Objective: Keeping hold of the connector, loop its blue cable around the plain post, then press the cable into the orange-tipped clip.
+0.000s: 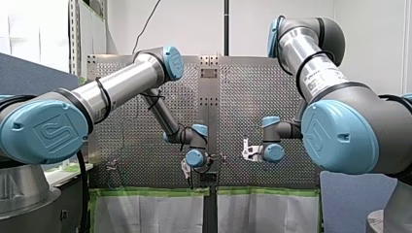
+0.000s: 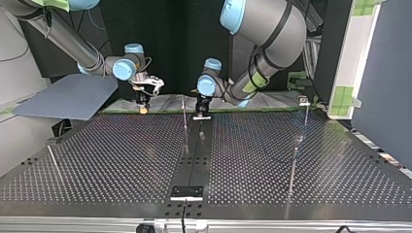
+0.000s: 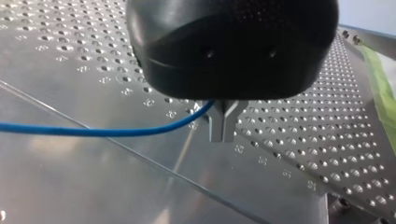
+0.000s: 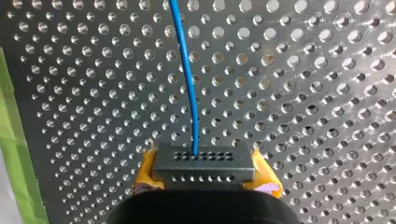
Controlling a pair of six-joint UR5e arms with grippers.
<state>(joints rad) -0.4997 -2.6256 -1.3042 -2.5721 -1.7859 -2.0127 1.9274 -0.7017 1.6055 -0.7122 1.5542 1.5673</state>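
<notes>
Blue cable (image 4: pixel 187 79) first: in the right wrist view it leaves the grey connector (image 4: pixel 204 161) at roughly 12 o'clock from the right jaws, leaning a touch toward 11. It runs out over the perforated counter (image 4: pixel 303 84). The right jaws are closed on that connector, with a yellow pad (image 4: pixel 148 170) pressed to each end, so it sits square between them.

In the left wrist view the left jaws are metal fingers (image 3: pixel 217 130) under a black body, with the tips closed together. The cable comes in from their 9 o'clock side and runs up to the little notch just above the closed tips. I can't tell if it's actually pinched there or just passing through.

In the top view my right arm (image 2: pixel 73 41) comes in at 11 o'clock, and its jaws sit low over the counter's far edge with a bit of yellow showing. My left arm (image 2: pixel 262 43) drops in at 1 o'clock, and its jaws sit at about 12 o'clock, close over the far end of the dark centre strip (image 2: pixel 197 150). A thin upright post (image 2: pixel 184 116) stands between the two, nearer the left jaws. Another post with a small head (image 2: pixel 304 101) is out at 2 o'clock, and a third thin one (image 2: pixel 53 160) is at 8 o'clock. The cable is too thin to make out in this view, and I can't tell which post is the plain one and which is the clip.
</notes>
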